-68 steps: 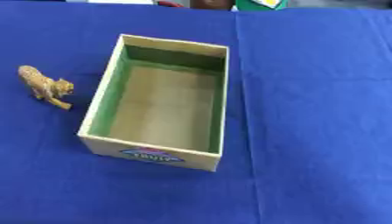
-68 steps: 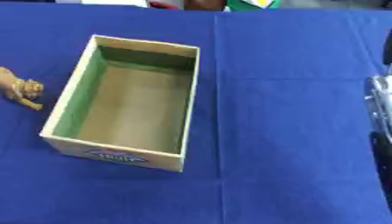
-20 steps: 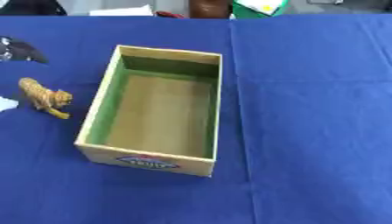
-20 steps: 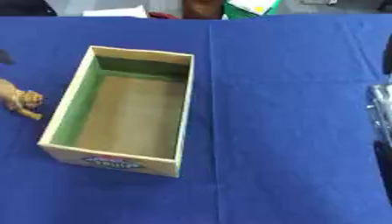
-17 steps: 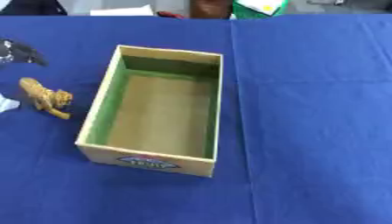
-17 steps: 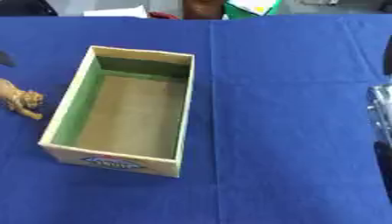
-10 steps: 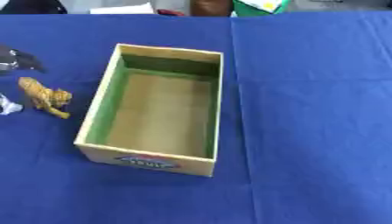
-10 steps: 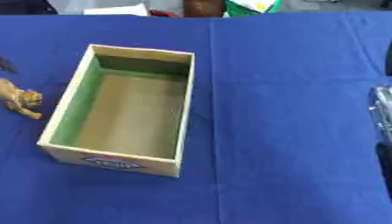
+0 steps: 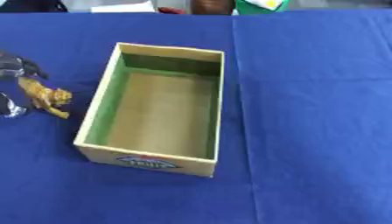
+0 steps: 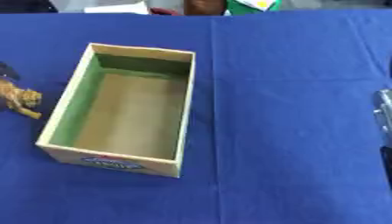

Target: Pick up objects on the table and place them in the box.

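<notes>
— So, what sits at the centre?

— An open cardboard box [image 9: 155, 107] with green inner walls, nothing inside, on a blue tablecloth [image 9: 314, 109].

— And the object to pick up?

— A small tan toy animal [image 9: 47, 97], perhaps a tiger, standing on the cloth just left of the box, not touching it.

— Where are the hands?

— The left hand [image 9: 15, 69] shows as dark fingers at the frame edge, left of the box, right at the toy's far end; a silvery part lies nearer. Whether its fingers grip, I cannot tell. The right hand [image 10: 383, 114] is a sliver well right of the box; its fingers cannot be judged either.
</notes>
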